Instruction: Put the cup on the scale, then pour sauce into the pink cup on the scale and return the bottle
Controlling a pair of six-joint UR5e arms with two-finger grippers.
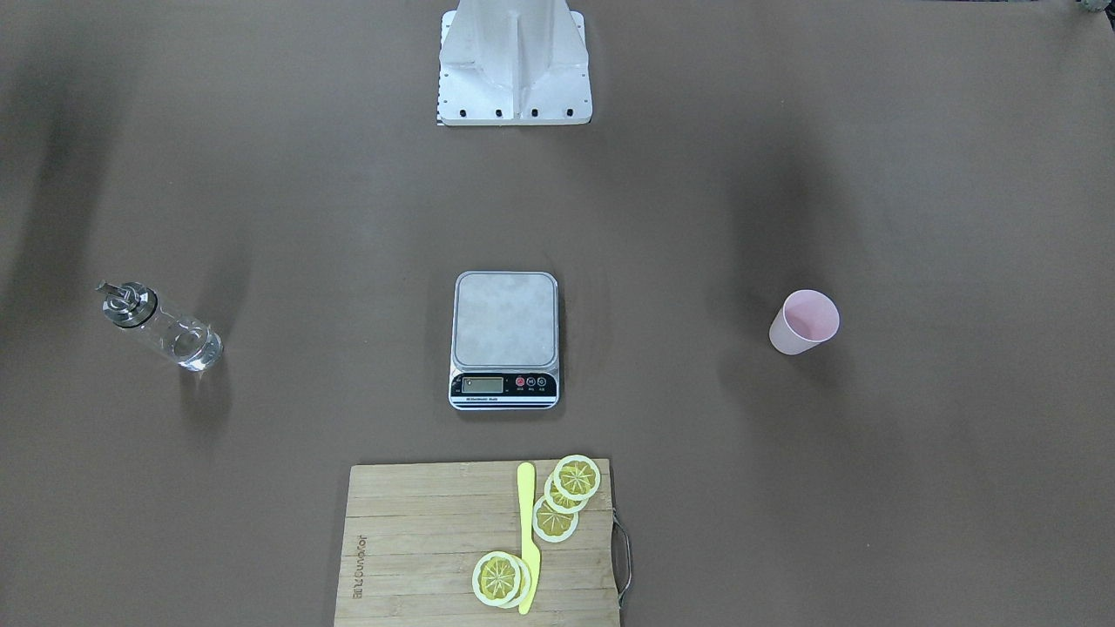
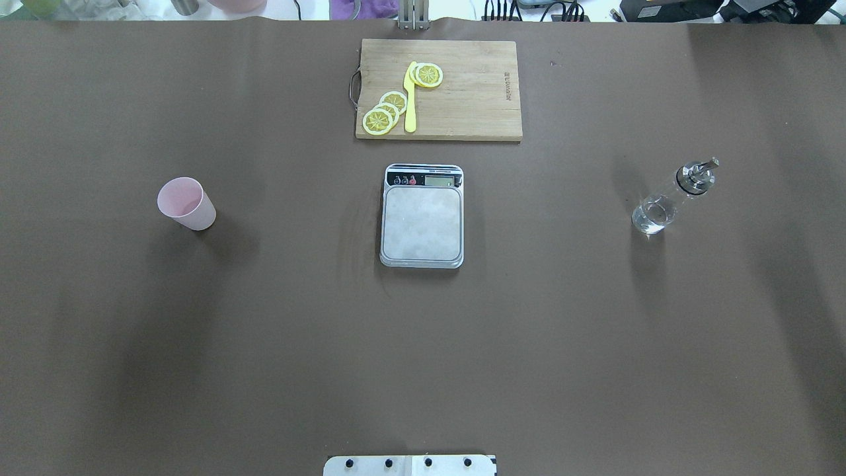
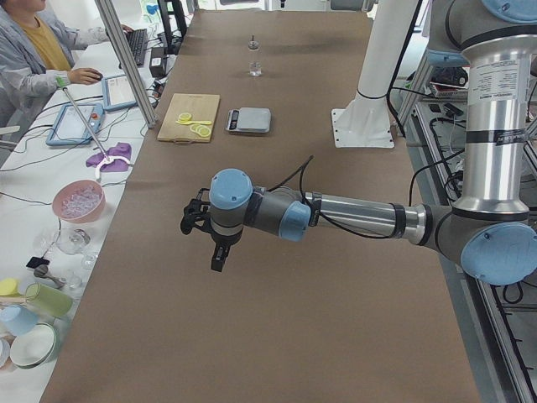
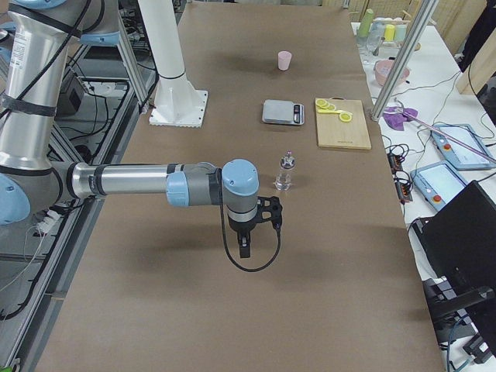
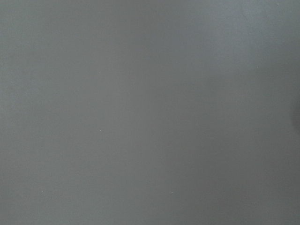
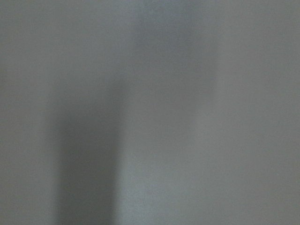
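Three task things stand apart on the brown tabletop, strung along its length. At the middle we see the scale, its steel platform bare and its black display strip turned toward the edge far from the robot. The pink cup stands upright toward the robot's left end of the tabletop, well apart from the scale, mouth up. Toward the right end stands the bottle, upright with its metal pour spout on top. The clear sauce shows through the glass in its lower part.

Beyond the scale, against the far edge, lies a wooden cutting board. On it are several lemon slices and a yellow knife, which lies between two groups of slices.

We find the left end effector only in the view from the left end. It hangs above the tabletop near that end and touches nothing. We cannot tell whether its fingers are spread or pressed together. The right end effector shows only in the view from the right end, held above the tabletop between the bottle and that end. Its state we cannot tell either. Both wrist cameras give us only a blurred, plain surface.
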